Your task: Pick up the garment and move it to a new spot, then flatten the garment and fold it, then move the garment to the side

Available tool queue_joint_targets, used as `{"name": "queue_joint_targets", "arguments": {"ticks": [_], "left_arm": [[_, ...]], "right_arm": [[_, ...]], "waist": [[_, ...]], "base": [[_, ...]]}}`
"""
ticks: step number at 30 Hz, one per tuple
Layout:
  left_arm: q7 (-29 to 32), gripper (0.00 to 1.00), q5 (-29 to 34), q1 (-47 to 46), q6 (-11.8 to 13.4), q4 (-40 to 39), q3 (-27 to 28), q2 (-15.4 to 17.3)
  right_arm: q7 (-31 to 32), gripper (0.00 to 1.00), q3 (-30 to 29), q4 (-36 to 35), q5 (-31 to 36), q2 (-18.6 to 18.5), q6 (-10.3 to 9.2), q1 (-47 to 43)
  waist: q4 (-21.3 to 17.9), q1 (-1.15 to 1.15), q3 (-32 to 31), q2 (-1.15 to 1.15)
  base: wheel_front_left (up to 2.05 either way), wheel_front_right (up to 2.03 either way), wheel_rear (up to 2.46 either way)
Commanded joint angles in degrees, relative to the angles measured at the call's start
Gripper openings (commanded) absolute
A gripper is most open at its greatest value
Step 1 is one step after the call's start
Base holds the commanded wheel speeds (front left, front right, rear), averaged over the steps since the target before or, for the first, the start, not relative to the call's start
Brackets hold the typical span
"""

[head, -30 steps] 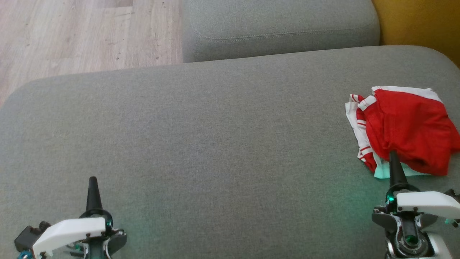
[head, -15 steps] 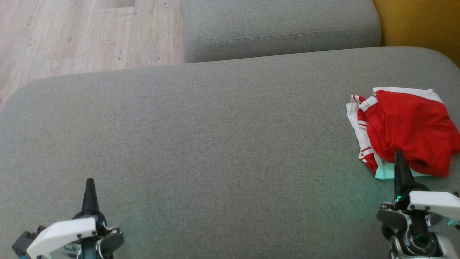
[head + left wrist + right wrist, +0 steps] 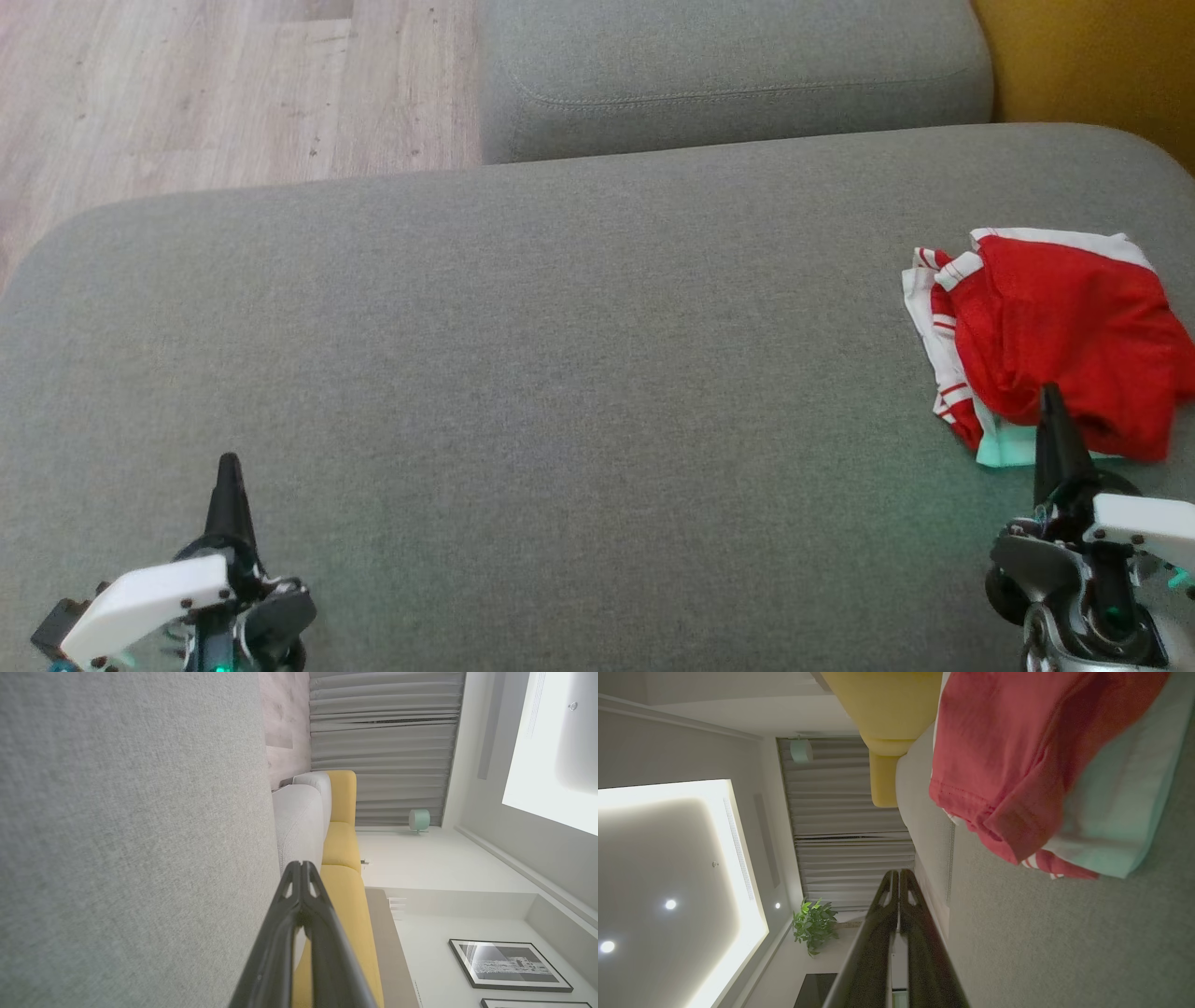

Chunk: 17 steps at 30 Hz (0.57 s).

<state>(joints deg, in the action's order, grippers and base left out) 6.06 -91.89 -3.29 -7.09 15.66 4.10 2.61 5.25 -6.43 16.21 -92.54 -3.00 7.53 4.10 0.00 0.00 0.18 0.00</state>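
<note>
On the grey sofa seat [image 3: 560, 373], far right edge: item one, the garment [image 3: 1064, 336], red with white striped trim, is lying as a compact, loosely folded bundle, with a pale layer showing under its near edge. It is resting where it lay a second ago. Its slight downward drift in the head view is the camera moving, since the seat and the wooden floor [image 3: 187, 84] are drifting with it.

Item two, the right gripper [image 3: 1052, 397], is turning nearly in place and shifting a little to the right, its wrist staying in the lower right corner of the head view. Its point is overlapping the bundle's near edge there, yet the right wrist view is showing the cloth ahead and off to one side, apart from the fingers. The fingers are pressing together, holding nothing.

Item three, the left gripper [image 3: 227, 467], is likewise turning nearly in place and shifting slightly outward at the lower left, well apart from the garment, low over bare upholstery. Its fingers are also pressing together, empty.

Assessment: both arms are staying nearly in place, with the bundle apparently already set aside, so the last move is probably done, though the fold is looking rough rather than crisp.

Pose: each forearm is reaching forward, fingers pointing away from the robot, roughly level with the seat.
</note>
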Motion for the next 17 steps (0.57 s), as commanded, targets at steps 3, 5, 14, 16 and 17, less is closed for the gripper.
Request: {"name": "queue_joint_targets", "arguments": {"ticks": [3,5,14,16,17], "left_arm": [[0.3,0.00,-0.4,-2.9,-0.4,-1.6,2.3,0.4],[0.3,0.00,-0.4,-2.9,-0.4,-1.6,2.3,0.4],[0.3,0.00,-0.4,-2.9,-0.4,-1.6,2.3,0.4],[0.4,0.00,-0.4,-2.9,-0.4,-1.6,2.3,0.4],[0.4,0.00,-0.4,-2.9,-0.4,-1.6,2.3,0.4]], "right_arm": [[0.5,0.00,0.9,-2.2,-0.4,-0.6,-0.04,2.0],[0.5,0.00,0.9,-2.2,-0.4,-0.6,-0.04,2.0],[0.6,0.00,0.7,-2.2,-0.3,-0.5,-0.04,2.0],[0.6,0.00,0.7,-2.2,-0.3,-0.5,-0.04,2.0],[0.6,0.00,0.7,-2.2,-0.3,-0.5,-0.04,2.0]], "waist": [[0.0,0.00,0.0,0.00],[0.0,0.00,0.0,0.00],[0.0,0.00,0.0,0.00],[0.0,0.00,0.0,0.00],[0.0,0.00,0.0,0.00]], "base": [[0.00,0.00,0.00],[0.00,0.00,0.00],[0.00,0.00,0.00],[0.00,0.00,0.00],[0.00,0.00,0.00]]}}
